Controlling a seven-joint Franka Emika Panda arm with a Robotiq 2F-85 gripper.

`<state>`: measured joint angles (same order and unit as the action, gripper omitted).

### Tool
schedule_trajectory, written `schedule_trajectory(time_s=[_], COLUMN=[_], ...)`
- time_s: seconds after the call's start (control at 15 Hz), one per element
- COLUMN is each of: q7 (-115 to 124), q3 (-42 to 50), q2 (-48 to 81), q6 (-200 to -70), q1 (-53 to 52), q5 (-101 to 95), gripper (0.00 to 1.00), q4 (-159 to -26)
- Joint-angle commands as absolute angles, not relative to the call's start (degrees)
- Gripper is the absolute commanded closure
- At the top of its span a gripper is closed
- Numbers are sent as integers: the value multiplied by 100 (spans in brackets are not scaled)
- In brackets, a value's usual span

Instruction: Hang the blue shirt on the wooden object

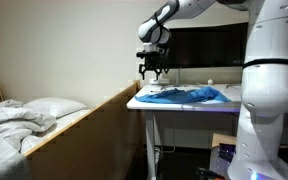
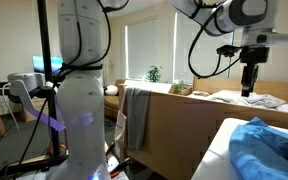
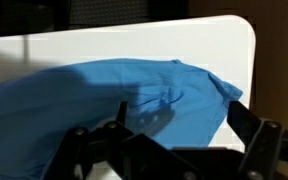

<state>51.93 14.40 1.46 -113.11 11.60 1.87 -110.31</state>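
Blue crumpled cloth shirt (image 3: 134, 95) lies on the white counter (image 3: 224, 40) straight below our spread, empty black pincer (image 3: 164, 135), its long axis running left to right.

There is one blue shirt (image 1: 189, 95), seen in both exterior views and filling the wrist view from about nine to three o'clock. One white table (image 1: 149, 102) carries it. One robot arm (image 2: 79, 90) is present, with one gripper (image 1: 152, 72); the wrist view shows two dark fingers (image 3: 246, 125), at about seven and four o'clock. One wooden partition (image 2: 184, 120) runs through the room, and one grey cloth (image 2: 136, 115) is draped over it. In an exterior view, one bed (image 1: 4, 140) lies at about eight o'clock with one plump pillow (image 1: 52, 106) that can be counted clearly. One potted plant (image 2: 154, 73) and one lit monitor (image 2: 46, 65) also show, the monitor at about nine o'clock.
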Motion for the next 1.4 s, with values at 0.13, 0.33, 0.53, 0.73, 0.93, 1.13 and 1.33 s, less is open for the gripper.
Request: schedule_trajectory(time_s=[0.13,0.33,0.53,0.73,0.93,1.13,1.33], q7=[4981,4929,5000,5156,5252,5280,5224], q3=[1522,1546,1599,1663,1729,1738,1710], q2=[319,523,714,841,954,1111,1301], q6=[-11268,-11310,-11497,-11838,-12243,-12554,-12705], q1=[1336,1375,1389,1419,1450,1492,1495], q5=[524,718,809,837,851,1064,1361], gripper=[0,0,0,0,0,0,0], q4=[-11237,-11246,-11237,-11246,-11270,-11253,-11217])
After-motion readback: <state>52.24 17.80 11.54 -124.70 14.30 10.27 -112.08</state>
